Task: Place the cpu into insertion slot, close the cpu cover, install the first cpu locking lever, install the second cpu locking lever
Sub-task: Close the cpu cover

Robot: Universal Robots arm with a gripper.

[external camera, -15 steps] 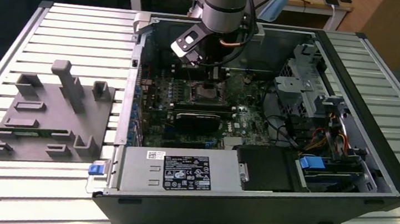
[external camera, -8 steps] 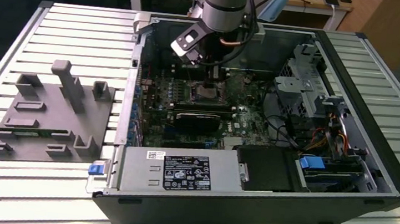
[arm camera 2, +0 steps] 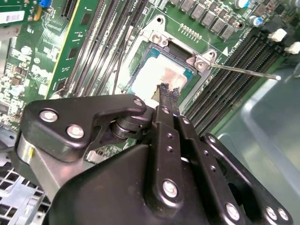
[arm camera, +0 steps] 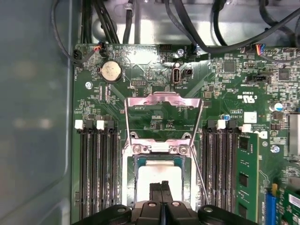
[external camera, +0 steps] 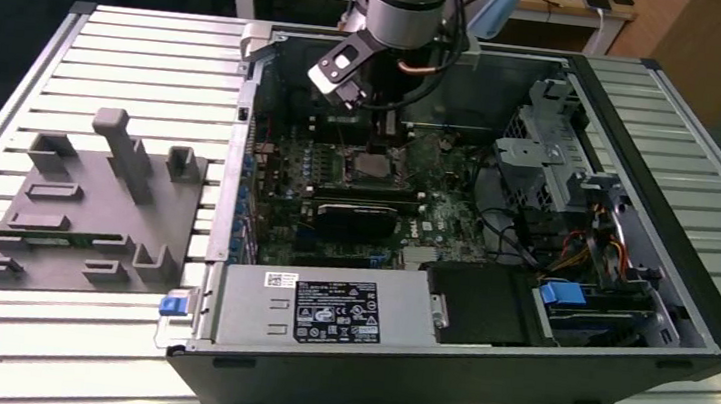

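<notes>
The cpu (arm camera: 158,177) lies flat in the insertion slot (arm camera: 131,180), its pale silver top showing in both wrist views (arm camera 2: 157,75). My gripper (arm camera: 161,185) hangs just over the cpu with its two black fingers (arm camera 2: 165,101) pressed together and nothing between them. The cpu cover (arm camera: 161,100), a silvery frame with a cut-out, stands swung up and open on its hinge beyond the slot. A thin metal locking lever (arm camera 2: 243,71) sticks out free beside the slot (arm camera: 198,173). In the exterior view the gripper (external camera: 390,137) is inside the case, above the slot (external camera: 371,170).
Rows of black memory slots (arm camera: 96,173) flank the socket on both sides. A black rectangular block (external camera: 352,217) sits near the socket. The case walls (external camera: 631,180), drive bay and cables surround the board. A grey fixture (external camera: 92,204) lies on the slatted table at the exterior view's left.
</notes>
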